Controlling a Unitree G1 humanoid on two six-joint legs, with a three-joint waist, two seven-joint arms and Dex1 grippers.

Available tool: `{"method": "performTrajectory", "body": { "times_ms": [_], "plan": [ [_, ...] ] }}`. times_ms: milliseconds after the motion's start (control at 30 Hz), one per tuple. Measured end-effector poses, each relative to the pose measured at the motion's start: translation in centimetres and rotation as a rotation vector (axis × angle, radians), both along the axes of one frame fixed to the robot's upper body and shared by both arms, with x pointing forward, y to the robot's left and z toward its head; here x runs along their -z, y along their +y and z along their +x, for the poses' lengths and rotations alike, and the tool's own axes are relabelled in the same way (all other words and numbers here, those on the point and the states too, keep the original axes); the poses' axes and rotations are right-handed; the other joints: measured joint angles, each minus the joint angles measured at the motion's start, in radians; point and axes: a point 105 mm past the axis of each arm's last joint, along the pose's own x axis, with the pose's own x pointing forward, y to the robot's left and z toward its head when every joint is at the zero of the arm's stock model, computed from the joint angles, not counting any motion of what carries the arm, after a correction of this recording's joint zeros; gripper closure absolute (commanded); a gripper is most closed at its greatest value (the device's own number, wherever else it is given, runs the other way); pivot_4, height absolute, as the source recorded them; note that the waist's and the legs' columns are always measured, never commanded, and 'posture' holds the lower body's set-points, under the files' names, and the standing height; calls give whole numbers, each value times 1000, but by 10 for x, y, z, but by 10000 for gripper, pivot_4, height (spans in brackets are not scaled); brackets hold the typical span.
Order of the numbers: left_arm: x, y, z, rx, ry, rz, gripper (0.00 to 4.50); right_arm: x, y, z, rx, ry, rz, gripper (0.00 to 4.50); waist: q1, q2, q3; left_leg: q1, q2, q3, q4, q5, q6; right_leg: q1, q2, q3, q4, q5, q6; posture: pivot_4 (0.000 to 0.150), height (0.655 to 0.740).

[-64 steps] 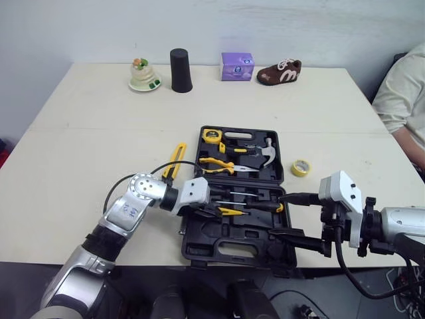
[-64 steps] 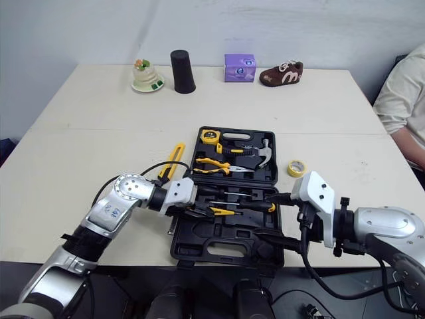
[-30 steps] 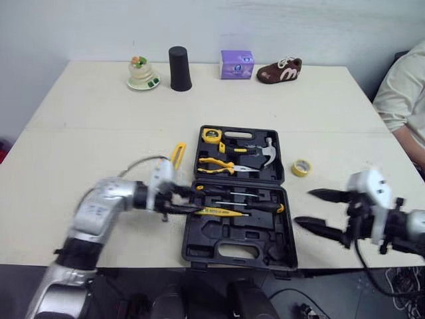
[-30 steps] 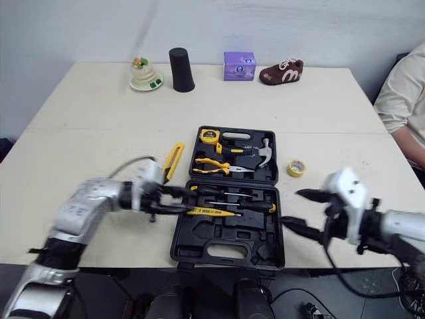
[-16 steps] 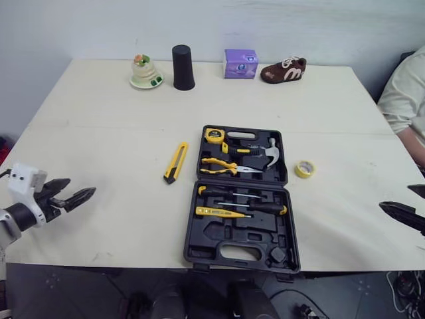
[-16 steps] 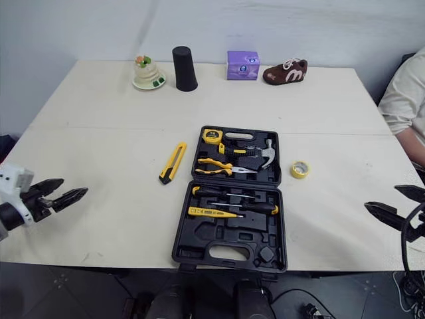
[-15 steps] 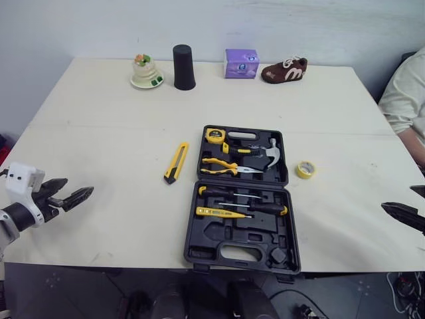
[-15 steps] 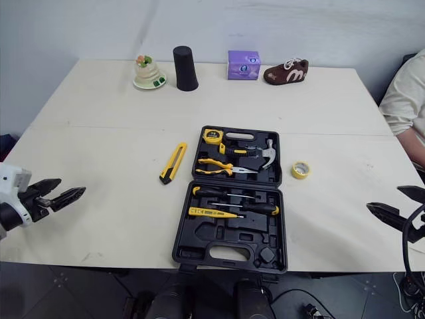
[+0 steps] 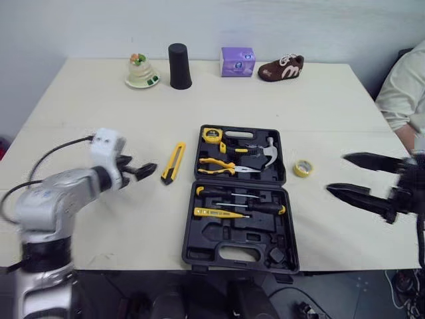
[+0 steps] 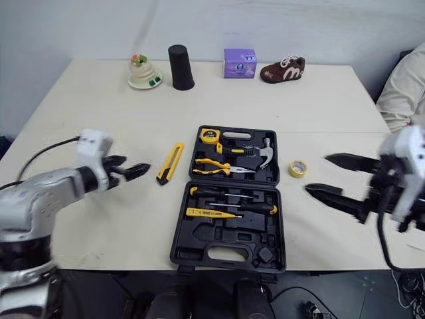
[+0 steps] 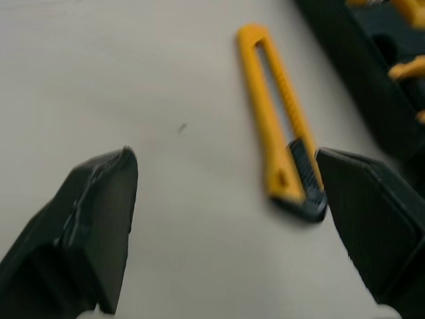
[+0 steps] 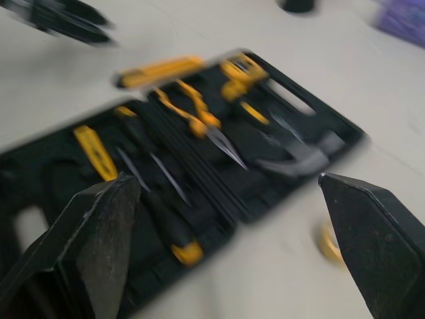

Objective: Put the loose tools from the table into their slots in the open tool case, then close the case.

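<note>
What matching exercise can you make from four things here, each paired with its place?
Things:
1. knife
2. tape
3. hammer
4. cup

Places:
A. near the far edge of the table
B. inside the case
C. on the table, right of the case
D. on the table, left of the case

Pairs: 1-D, 2-C, 3-B, 4-A

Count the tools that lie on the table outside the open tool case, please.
2. The yellow utility knife lies left of the tool case, near the open left gripper; the yellow tape roll lies right of the case. None seems hidden.
</note>
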Motion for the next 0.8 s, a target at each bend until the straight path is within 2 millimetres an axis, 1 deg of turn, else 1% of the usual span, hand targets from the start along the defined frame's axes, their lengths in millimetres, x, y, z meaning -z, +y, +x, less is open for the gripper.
{"method": "performTrajectory", "body": {
  "times_ms": [33,133,233,300,400,467,500,533,667,700,733,800],
  "plan": [
    [3,-5,1,6,14,14,455,-1,10,-2,-39,-5,-7,0,1,0,0,0,0,0,0,0,0,0,0,0,0,0,0,1500,7304],
    [12,-11,15,-35,66,33,455,-1,25,2,-79,0,2,0,0,0,0,0,0,2,0,1,0,-1,-1,-1,0,0,0,1500,7304],
    [21,-26,22,-4,97,67,455,4,38,4,-115,12,15,0,2,-1,0,-1,0,2,0,1,0,-2,-1,0,-1,0,0,1500,7304],
    [28,-29,25,-3,115,102,455,6,43,6,-121,18,22,0,3,-1,0,-2,0,2,0,1,0,-3,-1,-1,-1,0,0,1500,7304],
    [28,-33,36,-7,83,175,455,10,50,8,-127,26,35,0,3,-1,0,-2,0,2,1,2,0,-4,-1,0,1,0,0,1500,7304],
    [30,-38,40,0,71,183,455,11,52,9,-127,26,41,0,3,-1,0,-2,0,2,1,3,0,-5,-2,0,4,0,0,1500,7304],
    [31,-42,44,0,69,166,5710,11,51,10,-115,21,39,0,6,-1,0,-2,-1,2,2,4,1,-4,-3,-1,5,0,0,1500,7304],
    [32,-44,46,2,66,163,7760,12,51,12,-105,16,34,0,7,-1,0,-2,-1,1,2,4,1,-4,-3,0,5,0,0,1500,7304],
    [33,-45,51,-1,45,157,25675,21,43,16,-48,26,7,0,9,-1,0,-2,-2,1,2,5,2,-4,-5,0,6,0,0,1500,7304],
    [33,-44,51,-1,45,155,29524,22,42,16,-44,29,4,0,8,0,0,-2,-2,1,2,5,2,-4,-5,0,6,0,0,1500,7304],
    [32,-44,51,5,43,152,32699,24,41,16,-40,33,4,0,9,-1,0,-2,-2,0,2,5,2,-4,-4,-1,6,0,0,1500,7304],
    [31,-42,50,31,41,156,32678,25,39,16,-32,37,4,0,8,-1,0,-3,-2,1,2,5,2,-4,-4,-1,6,0,0,1500,7304]
  ]
}}
